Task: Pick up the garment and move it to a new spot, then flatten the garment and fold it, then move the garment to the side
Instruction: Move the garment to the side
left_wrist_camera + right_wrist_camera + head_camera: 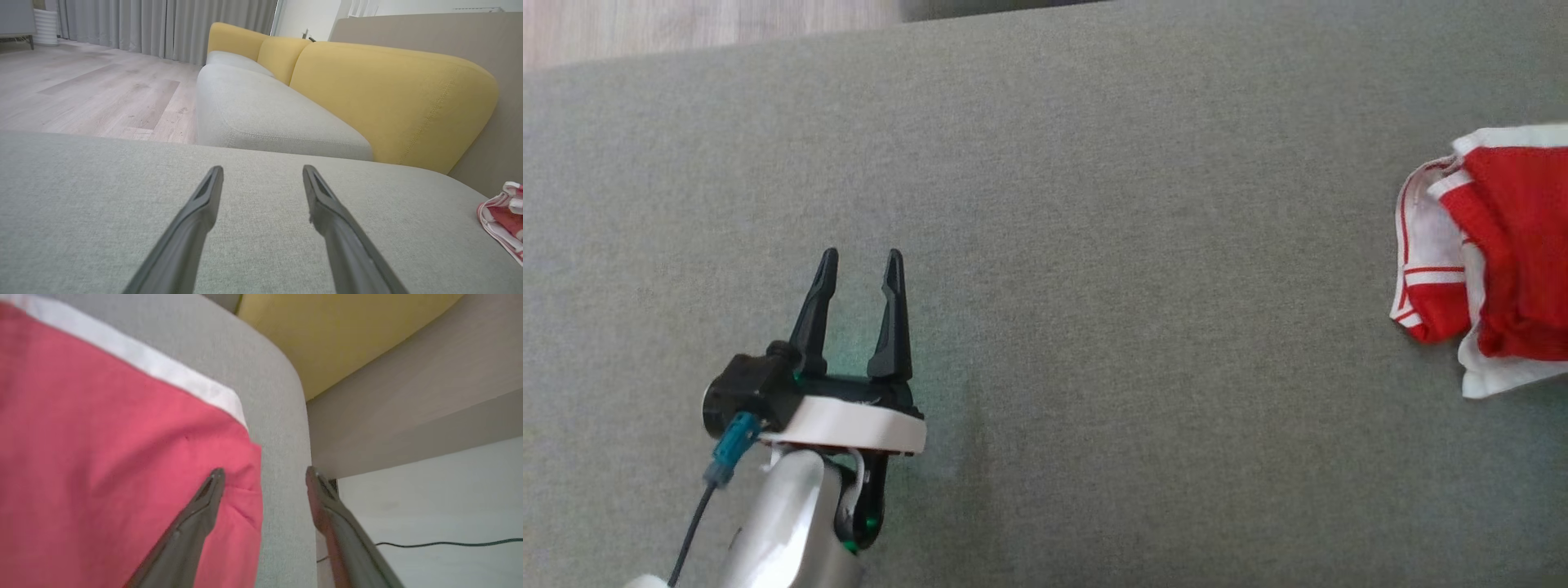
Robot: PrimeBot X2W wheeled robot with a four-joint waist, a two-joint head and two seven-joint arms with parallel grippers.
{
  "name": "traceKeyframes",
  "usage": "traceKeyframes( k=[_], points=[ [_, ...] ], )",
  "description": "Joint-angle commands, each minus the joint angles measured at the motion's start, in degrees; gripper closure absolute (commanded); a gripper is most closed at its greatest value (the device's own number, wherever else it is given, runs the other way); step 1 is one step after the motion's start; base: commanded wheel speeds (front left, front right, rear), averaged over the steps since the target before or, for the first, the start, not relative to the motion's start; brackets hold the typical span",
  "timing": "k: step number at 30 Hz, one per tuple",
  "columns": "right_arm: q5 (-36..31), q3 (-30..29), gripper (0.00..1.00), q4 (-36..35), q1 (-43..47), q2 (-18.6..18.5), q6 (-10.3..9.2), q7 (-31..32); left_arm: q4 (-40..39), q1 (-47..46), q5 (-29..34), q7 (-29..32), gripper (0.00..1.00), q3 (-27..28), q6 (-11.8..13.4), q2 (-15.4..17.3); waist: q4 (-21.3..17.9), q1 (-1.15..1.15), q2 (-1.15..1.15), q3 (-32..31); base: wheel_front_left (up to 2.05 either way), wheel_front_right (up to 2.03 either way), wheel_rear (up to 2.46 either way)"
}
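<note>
Nearby, garment (1515,237) on couch (1045,245), yellow cushions (388,94) behind

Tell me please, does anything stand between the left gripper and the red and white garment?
Nothing visible does. Bare grey cushion lies between the open left gripper and the garment, which sits far to its right at the edge of the head view.

The head view looks steeply down on the grey cushion (1094,245) from above. The left wrist view skims low across it toward a yellow sofa back (388,94). The right wrist view sits close over the garment (102,457), which both other views catch at their right edge.
</note>
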Motion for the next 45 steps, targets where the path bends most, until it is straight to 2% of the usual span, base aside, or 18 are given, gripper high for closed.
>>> traceKeyframes(
  k=[1,5,9,16,20,23,26,33,37,45],
  points=[
    [-1.6,-1.6,0.00,-3.9,0.4,-0.6,-0.04,0.0,-1.5,-1.2,0.5,-0.4,0.00,2.1,0.0,0.5,-0.2,0.00,0.00,-1.0,0.00,0.00,0.00],
    [-3.4,-3.6,0.00,-8.2,0.3,1.5,-0.04,-0.5,-1.5,-0.9,0.2,-0.4,0.00,2.1,0.1,0.5,-0.2,0.00,0.00,-2.4,0.00,0.00,0.00],
    [-3.2,-4.1,0.00,-16.2,-0.7,6.5,-0.04,-4.9,-2.1,-0.3,-0.1,-0.4,0.00,2.4,0.6,0.5,-0.1,0.00,0.00,-4.5,0.00,0.00,0.00],
    [-0.9,-6.4,0.00,-25.0,-0.7,21.6,-0.04,-15.4,-3.8,1.7,-0.3,-0.4,0.00,3.9,1.2,0.5,0.9,0.00,0.00,-8.6,0.00,0.00,0.00],
    [2.5,-8.8,0.00,-26.5,2.2,30.5,-0.04,-20.9,-4.7,3.2,-0.4,-0.4,0.00,4.4,1.2,0.5,1.9,0.00,0.00,-10.7,0.00,0.00,0.00],
    [4.8,-9.2,0.00,-26.1,5.5,34.9,-0.04,-25.1,-4.9,4.6,-0.1,-0.4,0.00,4.6,1.3,0.5,2.4,0.00,0.00,-12.3,0.00,0.00,0.00],
    [6.8,-7.8,0.00,-24.1,9.6,36.4,-0.04,-28.5,-5.1,6.0,0.0,-0.4,0.00,4.6,1.3,0.5,2.9,0.00,0.00,-13.3,0.00,0.00,0.00],
    [13.2,-3.0,0.00,-17.4,18.5,36.7,-0.04,-35.6,-5.9,9.3,-0.7,-0.4,0.00,3.9,1.3,0.5,3.7,0.00,0.00,-14.7,0.00,0.00,0.00],
    [12.6,-2.4,0.00,-15.9,20.3,36.7,-0.04,-36.1,-6.0,9.8,-0.7,-0.4,0.00,3.6,2.0,0.5,3.9,0.00,0.00,-14.7,0.00,0.00,0.00],
    [11.8,-2.6,0.00,-18.1,20.7,36.7,-0.04,-36.2,-4.6,9.6,-1.7,-0.4,0.00,3.5,2.7,0.5,3.7,0.00,0.00,-14.3,0.00,0.00,0.00]
  ],
)
